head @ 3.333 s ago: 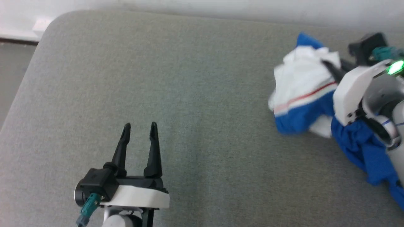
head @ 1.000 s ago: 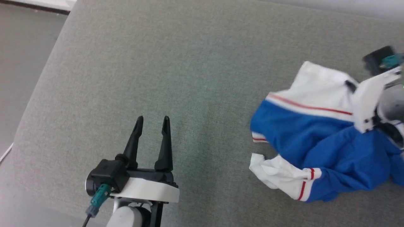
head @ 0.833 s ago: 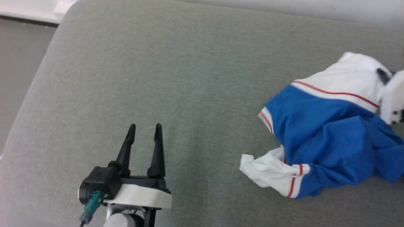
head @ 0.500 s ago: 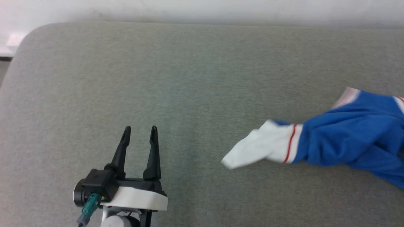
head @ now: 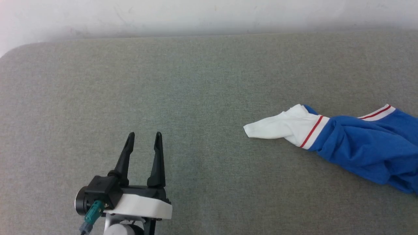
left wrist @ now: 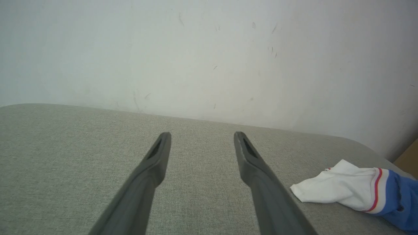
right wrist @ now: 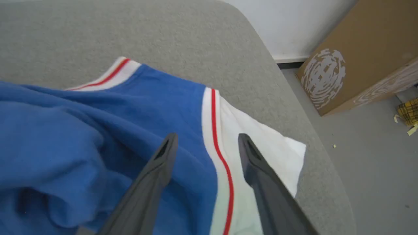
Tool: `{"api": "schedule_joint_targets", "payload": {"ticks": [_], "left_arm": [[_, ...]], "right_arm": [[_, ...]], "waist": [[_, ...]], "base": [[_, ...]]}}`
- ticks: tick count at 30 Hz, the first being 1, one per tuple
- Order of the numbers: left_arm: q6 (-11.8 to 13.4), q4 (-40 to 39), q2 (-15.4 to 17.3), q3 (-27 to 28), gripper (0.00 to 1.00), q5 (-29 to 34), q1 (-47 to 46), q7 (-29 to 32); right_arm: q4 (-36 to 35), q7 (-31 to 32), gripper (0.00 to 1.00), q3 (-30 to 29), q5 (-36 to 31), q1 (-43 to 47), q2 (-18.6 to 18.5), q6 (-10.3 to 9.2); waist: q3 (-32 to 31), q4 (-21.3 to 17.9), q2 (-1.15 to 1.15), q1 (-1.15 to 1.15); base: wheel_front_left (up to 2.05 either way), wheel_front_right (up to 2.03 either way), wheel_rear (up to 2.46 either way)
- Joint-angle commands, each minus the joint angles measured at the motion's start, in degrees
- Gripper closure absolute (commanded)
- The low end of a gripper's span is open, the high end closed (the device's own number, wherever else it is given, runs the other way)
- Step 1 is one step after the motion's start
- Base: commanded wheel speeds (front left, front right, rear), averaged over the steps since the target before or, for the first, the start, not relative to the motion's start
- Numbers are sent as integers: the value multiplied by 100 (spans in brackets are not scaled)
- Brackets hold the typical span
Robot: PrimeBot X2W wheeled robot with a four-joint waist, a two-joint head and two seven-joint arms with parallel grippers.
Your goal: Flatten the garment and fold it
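Grey bench bears the bunched garment; my right gripper hovers above it for a grasp, left gripper well aside, both jaws spread.

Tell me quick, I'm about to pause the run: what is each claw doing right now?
Left claw: open, empty.
Right claw: open, over the garment, not gripping it.

The garment runs off the head view's right edge, its far part cut away, while in the right wrist view the right pincer covers part of it with its two fingers and the cardboard box is cropped at top and right.
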Motion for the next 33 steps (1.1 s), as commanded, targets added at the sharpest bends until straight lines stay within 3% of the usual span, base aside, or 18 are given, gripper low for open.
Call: {"api": "schedule_joint_targets", "payload": {"ticks": [1,5,8,16,23,24,25,33], "left_arm": [[-32,15,5,32,0,56,82,-27],[-35,-35,5,41,0,62,65,-27],[-42,-65,2,-23,0,52,-2,-27],[-12,-102,-6,-247,0,40,-372,-27],[32,-112,-9,-362,0,25,-555,-27],[41,-116,-9,-382,0,18,-572,-27],[52,-117,-9,-397,0,9,-589,-27],[118,-61,-10,-469,0,-75,-655,-27]], "right_arm": [[-118,17,0,58,48,-152,10,-12],[-1022,511,0,830,295,-524,-62,-12],[-1167,915,0,1254,426,-835,-254,-12],[-172,1759,0,1729,445,-1409,-1005,-12],[391,1805,0,2097,709,-1523,-1233,-12],[462,1832,65,2123,762,-1531,-1221,-12],[537,1861,100,2159,793,-1542,-1222,-12],[355,1404,100,2619,836,-1989,-1442,-12]], "waist": [[-25,-28,-1,0],[72,-52,-1,0],[260,-8,-1,0],[899,328,-1,0],[1259,546,-1,0],[1286,566,-1,0],[1299,582,-1,0],[1069,674,-1,0]], "base": [[0,0,0],[0,0,0],[0,0,0],[0,0,0],[0,0,0],[0,0,0],[0,0,0],[0,0,0]]}}
